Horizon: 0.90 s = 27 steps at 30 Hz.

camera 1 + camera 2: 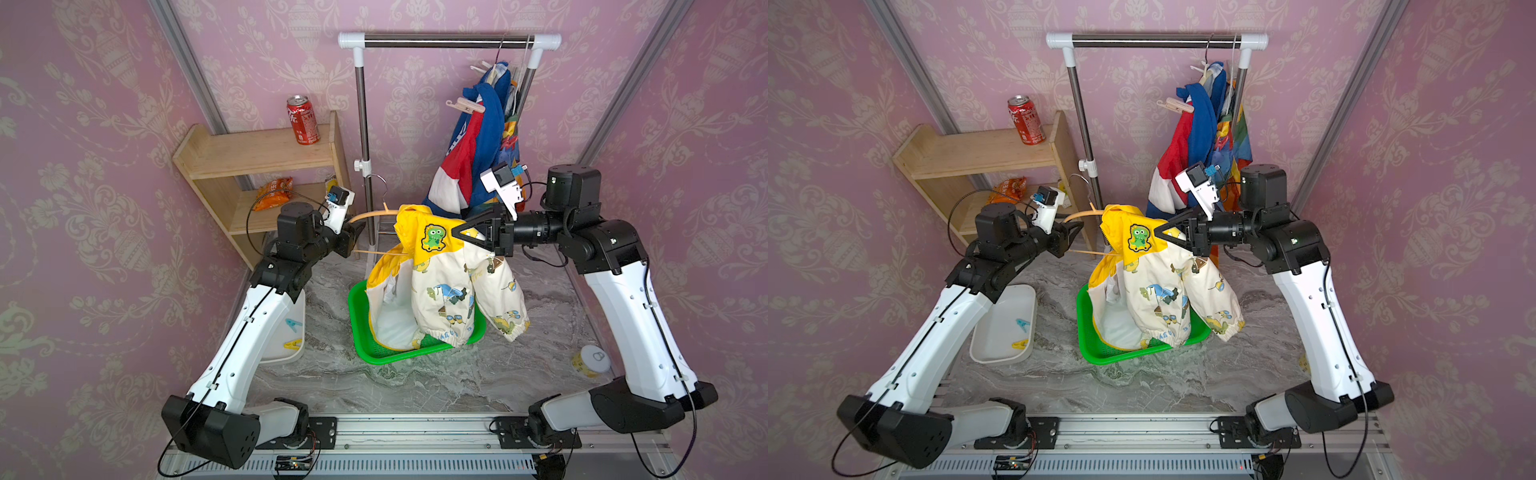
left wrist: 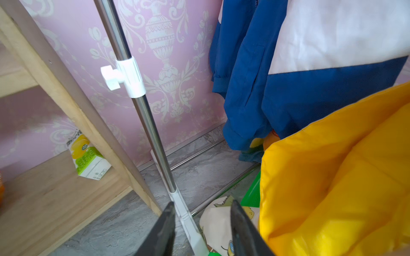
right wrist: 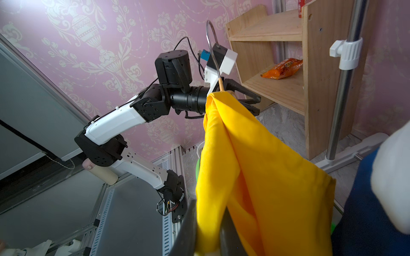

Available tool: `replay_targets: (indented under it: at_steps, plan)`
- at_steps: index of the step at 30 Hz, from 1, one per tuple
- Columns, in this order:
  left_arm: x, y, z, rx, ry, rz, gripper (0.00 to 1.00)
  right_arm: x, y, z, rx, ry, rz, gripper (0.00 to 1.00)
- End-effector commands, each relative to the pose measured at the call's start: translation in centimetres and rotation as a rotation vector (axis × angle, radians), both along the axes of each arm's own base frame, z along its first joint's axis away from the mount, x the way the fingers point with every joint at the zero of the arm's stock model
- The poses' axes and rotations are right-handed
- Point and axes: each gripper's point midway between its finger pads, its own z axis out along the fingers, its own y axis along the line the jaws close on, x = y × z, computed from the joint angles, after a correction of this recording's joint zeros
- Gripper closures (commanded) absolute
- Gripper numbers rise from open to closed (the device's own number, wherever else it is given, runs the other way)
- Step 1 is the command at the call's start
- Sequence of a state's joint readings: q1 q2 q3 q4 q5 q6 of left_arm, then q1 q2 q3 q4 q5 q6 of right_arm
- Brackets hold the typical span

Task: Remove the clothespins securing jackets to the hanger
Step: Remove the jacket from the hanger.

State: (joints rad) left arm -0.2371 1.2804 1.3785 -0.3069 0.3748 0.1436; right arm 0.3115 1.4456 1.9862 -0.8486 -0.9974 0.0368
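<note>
The yellow dinosaur-print jacket (image 1: 449, 291) hangs from a beige hanger (image 1: 370, 216) above the green basket (image 1: 415, 357). My left gripper (image 1: 360, 235) is closing at the hanger's bare end; the left wrist view shows a gap between its tips (image 2: 202, 205). My right gripper (image 1: 457, 233) is shut on the jacket's yellow shoulder fabric (image 3: 244, 166). The blue-red-white jacket (image 1: 478, 141) and the rainbow one (image 1: 1241, 141) hang on the rack, with a pale pink clothespin (image 1: 469, 106) and a red one (image 1: 509, 143) on them. A light blue clothespin (image 1: 1022, 324) and a yellow one (image 1: 1020, 343) lie in the white tray (image 1: 1000, 299).
A wooden shelf (image 1: 257, 158) at the back left holds a red can (image 1: 302, 120), an orange snack bag (image 1: 272, 193) and a carton (image 2: 88, 157). The rack's steel pole (image 1: 363, 137) stands just behind my left gripper. A small round tub (image 1: 592, 359) sits at the right.
</note>
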Motion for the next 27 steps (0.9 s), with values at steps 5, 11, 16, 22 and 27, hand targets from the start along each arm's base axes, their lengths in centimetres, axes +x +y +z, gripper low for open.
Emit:
replay_targets:
  at_steps: [5,11,16,22,27]
  plan:
    - [-1.1,-0.2,1.4,-0.064,0.036,-0.029,0.98,0.7,0.2,1.7,0.038,-0.045,0.029,1.0]
    - [-1.8,0.6,1.2,-0.052,0.052,0.003,1.0,2.4,0.7,0.7,0.026,-0.003,0.034,0.99]
    - [-1.2,3.5,1.8,-0.024,0.038,0.15,1.0,3.3,1.0,-0.5,0.002,0.036,0.035,0.9]
    - [0.1,7.1,2.4,-0.018,0.046,0.272,1.0,5.8,0.7,-3.2,-0.067,0.083,-0.06,0.79]
    - [0.5,8.3,0.2,0.076,0.094,0.326,1.0,7.9,0.4,-5.4,-0.116,0.121,-0.132,0.72]
